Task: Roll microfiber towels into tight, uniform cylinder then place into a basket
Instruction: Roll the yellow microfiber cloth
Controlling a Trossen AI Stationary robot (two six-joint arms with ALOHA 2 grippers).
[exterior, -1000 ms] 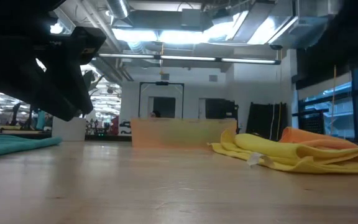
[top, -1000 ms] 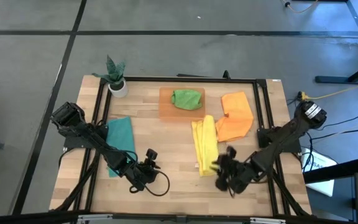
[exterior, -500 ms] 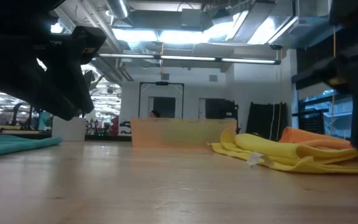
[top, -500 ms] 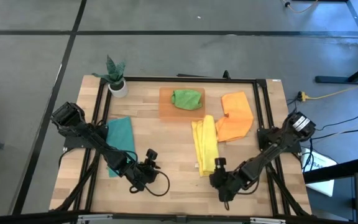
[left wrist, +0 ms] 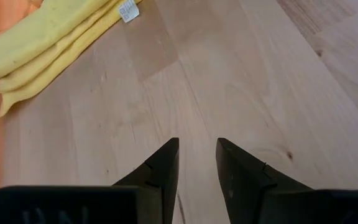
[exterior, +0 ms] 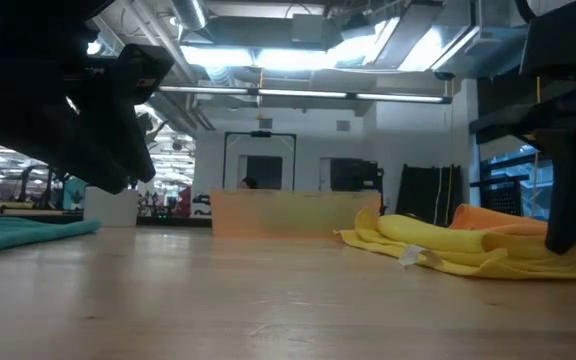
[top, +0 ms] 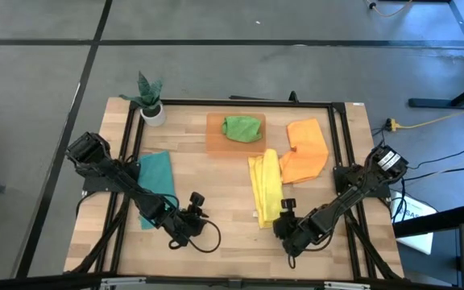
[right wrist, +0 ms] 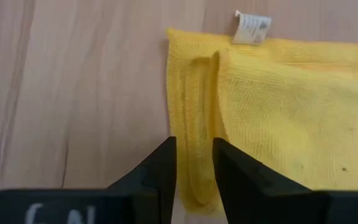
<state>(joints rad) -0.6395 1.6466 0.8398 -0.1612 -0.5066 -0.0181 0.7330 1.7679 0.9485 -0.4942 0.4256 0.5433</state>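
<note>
**Right hand settles over the yellow towel's near end**

The right hand (top: pixel 283 216) has come down over the last second and now sits low at the near end of the yellow towel (top: pixel 266 189). Its own camera looks straight down on that end: the fingers (right wrist: pixel 160 171) stand a narrow gap apart, straddling a folded ridge of yellow cloth, with the white tag (right wrist: pixel 251 28) lying just beyond. Nothing is pinched yet that I can see; the tips hang at the hem, not clamped on it.

The left hand (top: pixel 192 213) has not budged. It rests near the front middle of the counter with its fingers slightly parted over bare wood and holds nothing, the yellow towel off to its far right.

Elsewhere, the green towel (top: pixel 242 127) already lies bunched in the basket (top: pixel 214 141) at the far middle. The orange towel (top: pixel 305 151) lies just to the right of the yellow one, overlapping its far end, and the teal towel (top: pixel 156 185) lies flat at the left.

To my eye the yellow towel is next: the right hand looks set to grip the near hem and start the roll. The cloth is loosely folded and rumpled, so a tight, even cylinder may need tidying first.
</note>
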